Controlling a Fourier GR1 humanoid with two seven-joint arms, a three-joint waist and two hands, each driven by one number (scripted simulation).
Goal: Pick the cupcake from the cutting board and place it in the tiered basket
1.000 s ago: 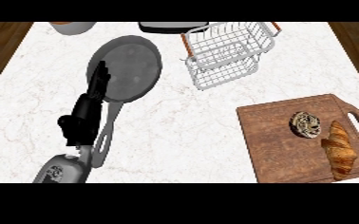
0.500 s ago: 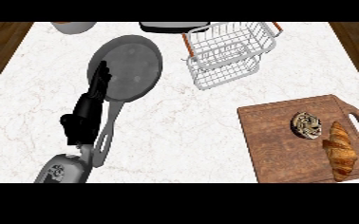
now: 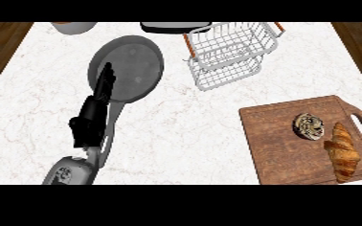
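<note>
A small cupcake [image 3: 309,125] with a dark swirled top sits on the wooden cutting board [image 3: 283,148] at the lower right, beside a croissant [image 3: 342,150]. The white wire tiered basket [image 3: 230,53] stands at the top centre-right with nothing visible in it. My left hand [image 3: 93,115] lies at the left over the handle of a grey frying pan, its fingers straight and pointing up toward the pan's bowl, holding nothing. It is far from the cupcake. My right hand shows nowhere in the head view.
A grey frying pan [image 3: 130,67] rests upper left, its handle running down under my left hand. A bowl [image 3: 73,27] and a dark-and-white appliance [image 3: 173,27] sit along the far edge. Wooden floor shows past both side edges of the marble counter [image 3: 184,134].
</note>
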